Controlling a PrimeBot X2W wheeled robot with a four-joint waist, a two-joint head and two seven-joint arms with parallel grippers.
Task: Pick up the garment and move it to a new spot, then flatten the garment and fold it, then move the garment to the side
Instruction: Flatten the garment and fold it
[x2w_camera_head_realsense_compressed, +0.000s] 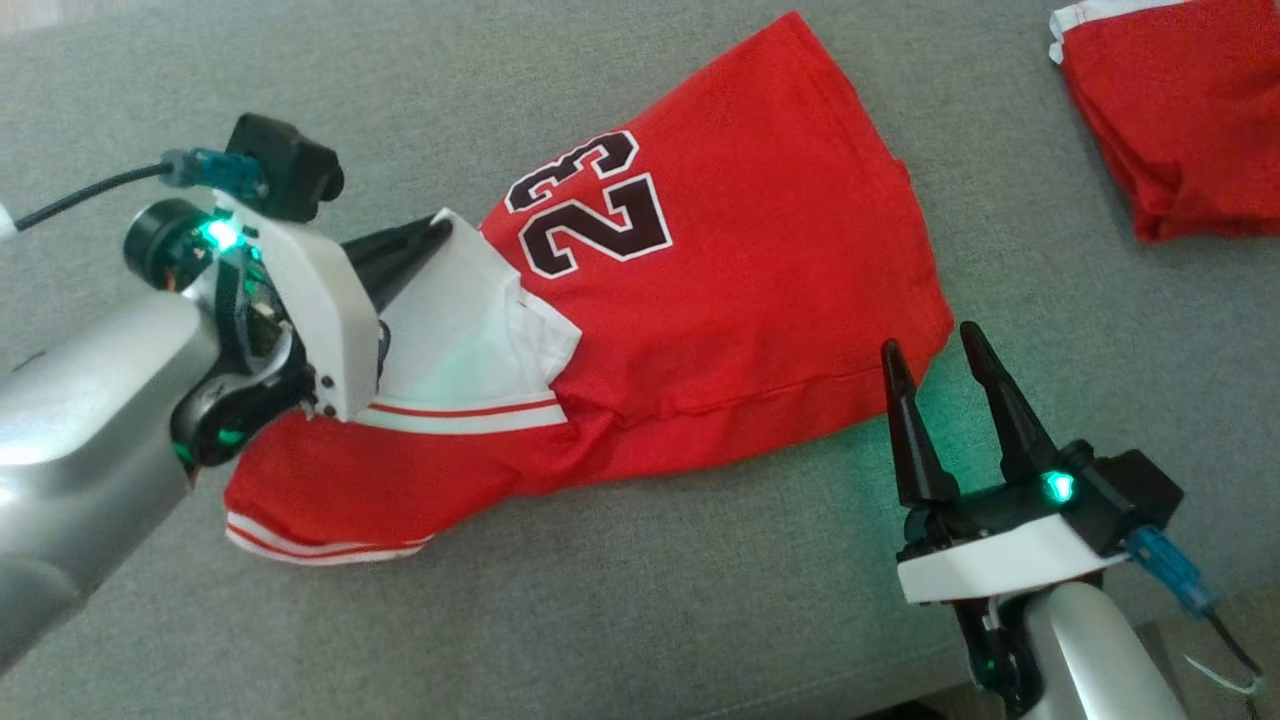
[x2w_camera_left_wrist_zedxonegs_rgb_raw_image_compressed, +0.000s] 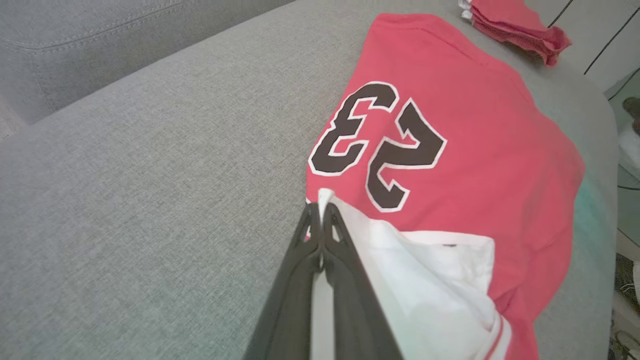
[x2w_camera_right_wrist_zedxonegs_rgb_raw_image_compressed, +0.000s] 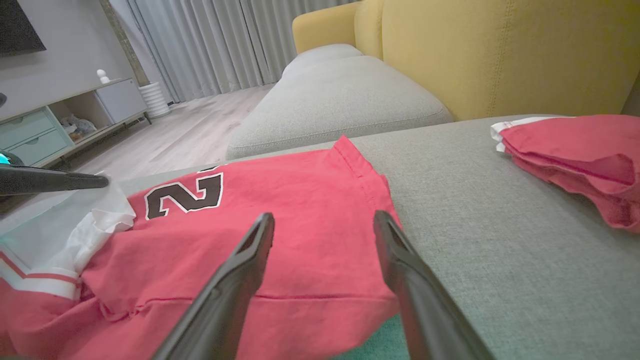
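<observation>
Left gripper (x2w_camera_left_wrist_zedxonegs_rgb_raw_image_compressed: 320, 214) jaws pressed together, pinching the jersey (x2w_camera_head_realsense_compressed: 760, 250) at its white collar (x2w_camera_left_wrist_zedxonegs_rgb_raw_image_compressed: 430, 280).
Jersey lies rumpled on the grey sofa cushion (x2w_camera_head_realsense_compressed: 600, 620). Move, flatten, fold and set-aside look still to do. Right gripper (x2w_camera_head_realsense_compressed: 930, 338) jaws spread near the hem, holding nothing. Left wrist hides part of the jersey, so depth of pinch is unclear.

Grey woven-fabric sofa seat (x2w_camera_head_realsense_compressed: 700, 620): red jersey with black 23 and white collar (x2w_camera_head_realsense_compressed: 760, 300) lies rumpled at centre; folded red cloth pile (x2w_camera_head_realsense_compressed: 1180, 110) far right, well apart.
</observation>
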